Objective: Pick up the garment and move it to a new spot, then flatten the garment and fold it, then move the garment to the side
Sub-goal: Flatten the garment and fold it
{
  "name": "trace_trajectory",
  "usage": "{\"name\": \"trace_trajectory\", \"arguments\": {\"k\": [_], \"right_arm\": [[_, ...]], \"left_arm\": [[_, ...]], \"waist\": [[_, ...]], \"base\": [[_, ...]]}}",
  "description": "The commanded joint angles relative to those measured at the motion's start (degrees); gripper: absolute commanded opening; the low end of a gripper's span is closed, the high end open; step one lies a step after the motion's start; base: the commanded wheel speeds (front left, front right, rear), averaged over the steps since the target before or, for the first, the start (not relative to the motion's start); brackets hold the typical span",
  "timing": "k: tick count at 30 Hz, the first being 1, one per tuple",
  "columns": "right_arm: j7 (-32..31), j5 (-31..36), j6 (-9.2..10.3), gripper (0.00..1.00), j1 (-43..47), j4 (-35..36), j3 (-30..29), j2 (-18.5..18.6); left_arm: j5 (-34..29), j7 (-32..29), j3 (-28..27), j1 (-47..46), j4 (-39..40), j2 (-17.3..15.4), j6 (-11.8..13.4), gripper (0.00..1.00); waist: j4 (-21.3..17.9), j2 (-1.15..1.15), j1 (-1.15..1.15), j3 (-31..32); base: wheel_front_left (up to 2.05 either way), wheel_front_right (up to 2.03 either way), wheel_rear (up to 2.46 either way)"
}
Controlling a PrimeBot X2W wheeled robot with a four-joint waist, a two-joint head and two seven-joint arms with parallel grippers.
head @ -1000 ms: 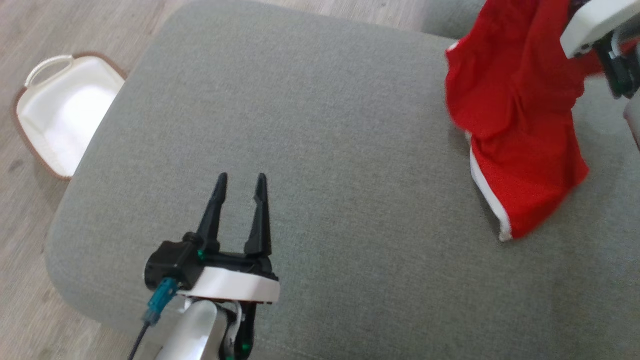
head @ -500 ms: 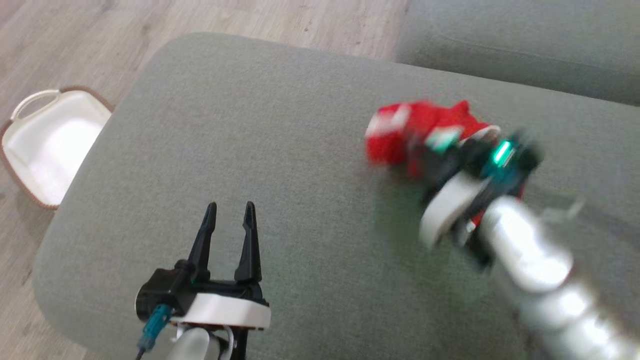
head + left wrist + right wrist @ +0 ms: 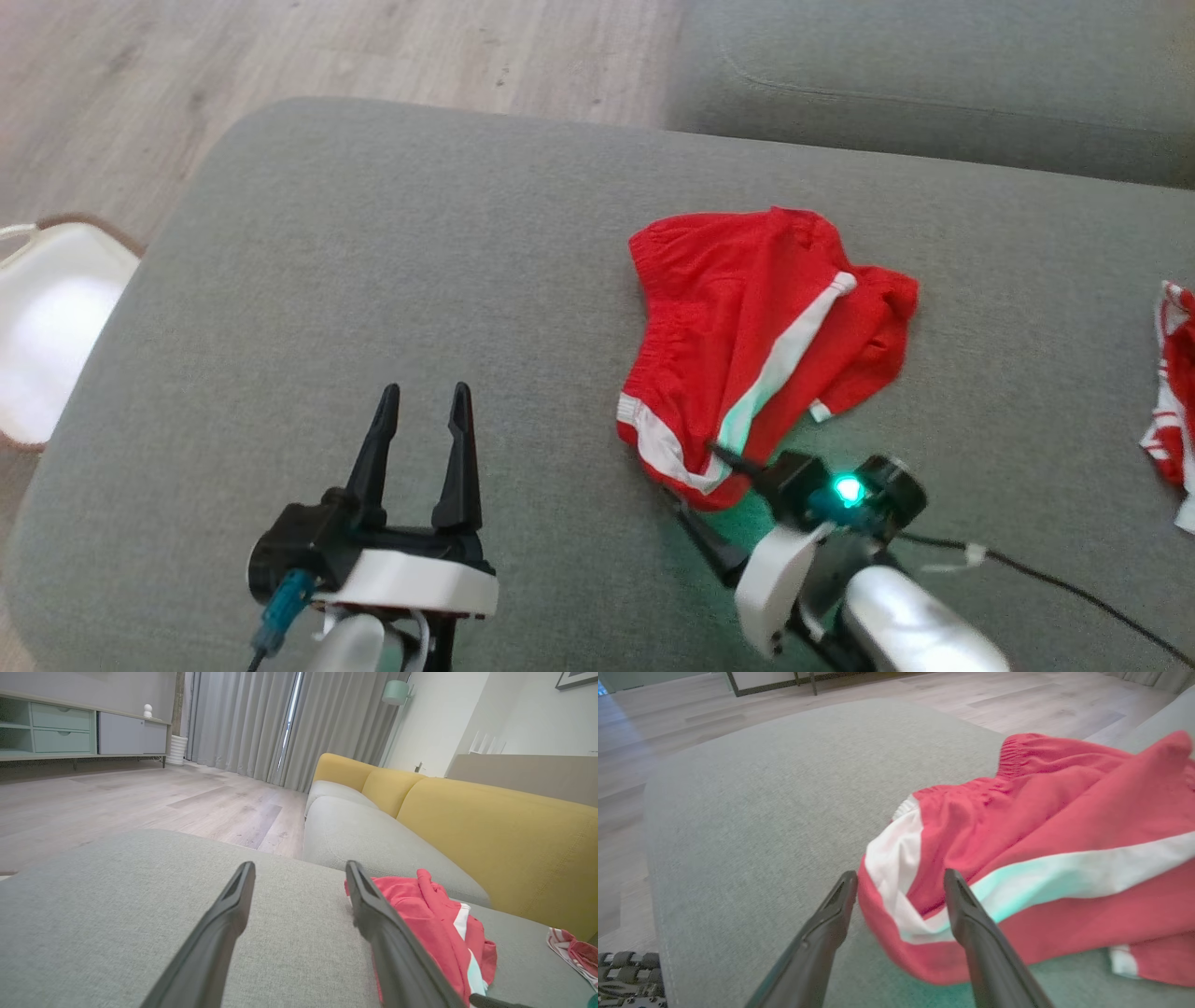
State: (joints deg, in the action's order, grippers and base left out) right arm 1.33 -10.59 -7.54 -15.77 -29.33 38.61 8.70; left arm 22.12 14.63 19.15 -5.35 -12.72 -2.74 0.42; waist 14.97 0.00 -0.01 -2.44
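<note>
Release of the garment (image 3: 747, 345) is what has just happened: one second ago it hung in the air from the right gripper (image 3: 695, 476) at the upper right of the head view, and now it lies on the grey sofa cushion (image 3: 373, 280), a little right of the centre of the frame. The jaws of this gripper were closed on the cloth before and now stand wide. In the right wrist view the lower hem with its white band lies just in front of the two fingers and partly between them, but nothing is pinched. The left gripper (image 3: 425, 392) hovers at the lower left of the head view, well apart from the garment, with jaws wide and holding nothing, the same as before. The head camera has also turned, and only for this reason the white basket (image 3: 37, 336) now sits at the left edge. The garment is not flat: the cloth is bunched, one side is folded over, and the white stripe runs diagonally. The first step, moving it to a new spot, seems finished, and flattening comes next; probably both arms must take opposite edges and pull them apart. Another red and white cloth (image 3: 1172, 373) lies at the right edge, apart from the garment.
</note>
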Motion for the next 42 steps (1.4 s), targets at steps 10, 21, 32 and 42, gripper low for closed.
{"name": "trace_trajectory", "arguments": {"k": [10,21,32,42], "right_arm": [[2.6,-1.1,0.05,1.0,1.1,9.8,-15.9,3.1],[11.6,6.0,0.05,1.0,9.8,18.3,-37.0,-4.6],[13.1,6.1,0.05,1.0,10.1,19.2,-38.1,-5.8],[7.8,7.7,0.05,1.0,1.2,15.6,-31.6,-4.0]], "left_arm": [[-1.2,0.4,-3.9,-2.3,2.1,-0.1,-0.8,1.0],[-0.5,0.4,-4.9,-1.5,3.4,-0.1,-1.3,1.0],[-0.5,0.4,-4.8,-2.1,3.3,-0.1,-0.7,1.0],[-0.2,0.4,-2.2,-4.9,3.4,-0.1,-0.7,1.0]], "waist": [[-4.4,0.0,0.01,0.4],[-7.7,0.0,0.01,-0.9],[-8.7,0.0,0.01,-2.7],[-5.4,0.0,0.01,-6.9]], "base": [[0.0,0.0,0.0],[0.0,0.0,0.0],[0.0,0.0,0.0],[0.0,0.0,0.0]]}}
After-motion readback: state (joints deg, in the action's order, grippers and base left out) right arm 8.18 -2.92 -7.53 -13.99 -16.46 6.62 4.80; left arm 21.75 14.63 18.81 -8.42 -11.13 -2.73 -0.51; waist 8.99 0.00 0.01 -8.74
